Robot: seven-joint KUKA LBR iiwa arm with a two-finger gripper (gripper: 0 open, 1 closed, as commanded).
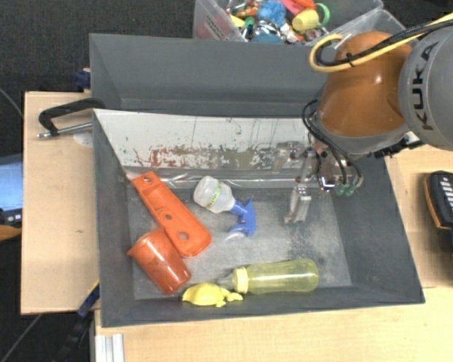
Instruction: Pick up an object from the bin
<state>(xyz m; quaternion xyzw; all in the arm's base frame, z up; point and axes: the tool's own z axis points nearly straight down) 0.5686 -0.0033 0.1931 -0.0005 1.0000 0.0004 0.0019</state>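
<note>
Grey bin (379, 266): claw (296, 211) over open floor, spray bottle (225, 204) near.

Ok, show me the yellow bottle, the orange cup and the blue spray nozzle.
yellow bottle (283, 276), camera view, mid-body
orange cup (160, 262), camera view, its side
blue spray nozzle (245, 216), camera view, its head

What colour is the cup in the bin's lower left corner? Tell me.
The cup is orange; camera view.

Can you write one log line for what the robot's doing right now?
gripper: low over bare bin floor, right of middle | nearest: white-and-blue spray top, to its left | holding: nothing seen
</note>
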